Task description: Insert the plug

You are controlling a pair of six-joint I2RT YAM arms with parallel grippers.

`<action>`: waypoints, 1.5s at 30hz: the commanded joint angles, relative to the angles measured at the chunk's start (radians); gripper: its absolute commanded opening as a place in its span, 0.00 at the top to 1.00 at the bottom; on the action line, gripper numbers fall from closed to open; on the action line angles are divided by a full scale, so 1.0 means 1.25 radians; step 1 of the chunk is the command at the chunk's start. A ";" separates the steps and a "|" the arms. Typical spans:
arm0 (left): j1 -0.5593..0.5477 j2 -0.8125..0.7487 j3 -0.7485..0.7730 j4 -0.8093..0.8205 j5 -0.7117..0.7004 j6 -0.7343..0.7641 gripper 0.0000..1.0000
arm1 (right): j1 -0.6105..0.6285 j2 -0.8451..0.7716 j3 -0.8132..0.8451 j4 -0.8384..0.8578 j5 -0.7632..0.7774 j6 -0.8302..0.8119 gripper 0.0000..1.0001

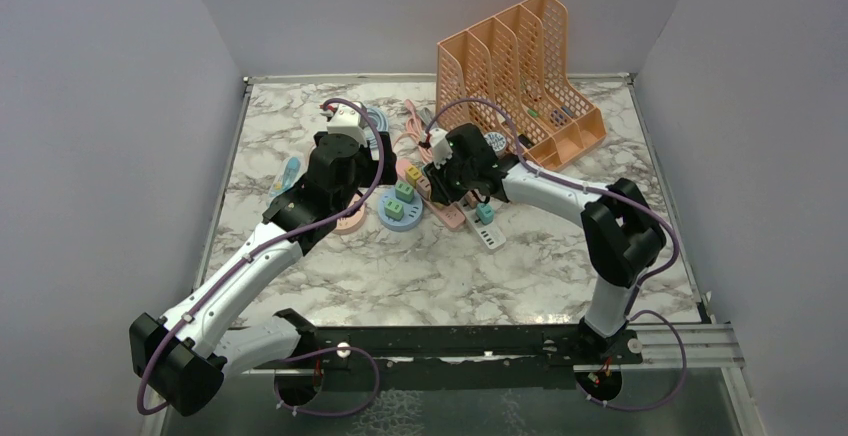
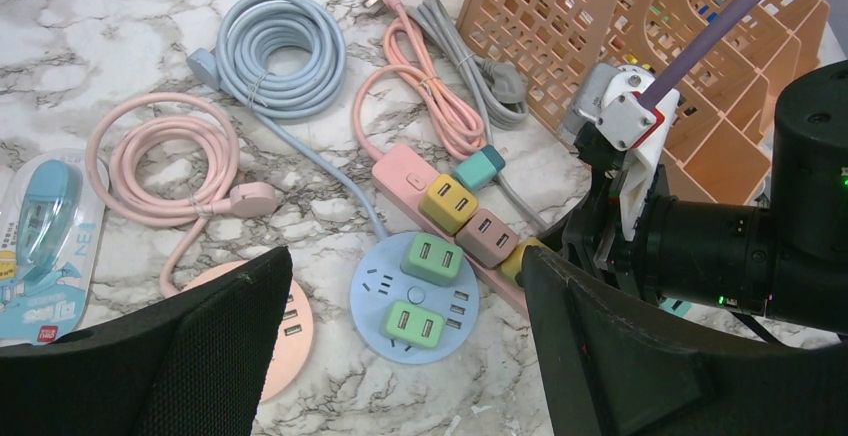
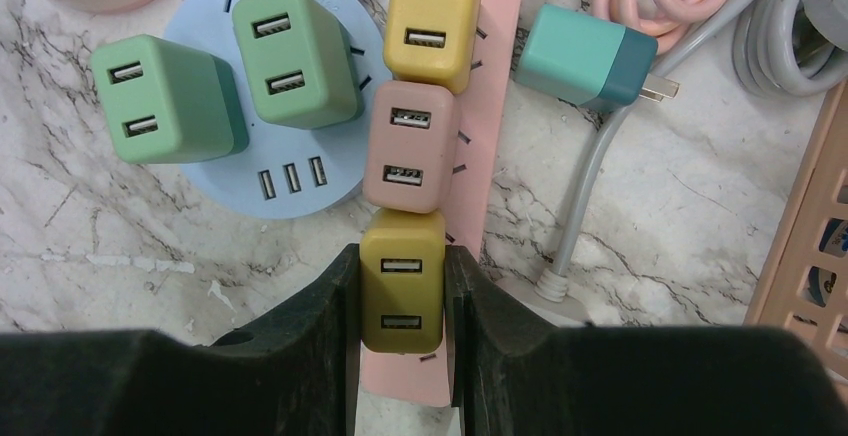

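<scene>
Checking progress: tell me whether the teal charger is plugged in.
Out: the teal charger lies loose beside the pink strip, prongs bare.

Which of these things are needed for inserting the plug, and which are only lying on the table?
Belonging to the job:
- right gripper, shut on the mustard charger
- pink power strip

Only lying about:
- teal charger
- round blue socket with two green chargers
- blue cable coil
- orange file rack

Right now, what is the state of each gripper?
Left gripper: open, holding nothing.
Right gripper: closed on the mustard plug.
</scene>
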 commanded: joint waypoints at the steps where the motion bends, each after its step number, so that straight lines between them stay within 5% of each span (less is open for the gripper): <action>1: 0.001 -0.009 0.005 0.006 -0.023 0.010 0.12 | 0.007 0.038 -0.052 0.022 0.091 -0.026 0.99; 20: 0.002 -0.045 0.015 0.002 -0.052 0.023 0.12 | 0.050 0.034 -0.145 0.133 0.196 0.031 0.98; 23: 0.003 -0.049 0.013 0.000 -0.050 0.020 0.12 | 0.050 0.027 -0.089 0.069 0.203 0.062 0.92; 28: 0.003 -0.049 0.018 -0.002 -0.050 0.027 0.12 | 0.049 -0.005 0.009 -0.032 0.191 0.124 0.62; 45: 0.007 -0.049 0.016 -0.001 -0.056 0.059 0.12 | 0.045 0.061 0.166 -0.254 0.136 0.073 0.49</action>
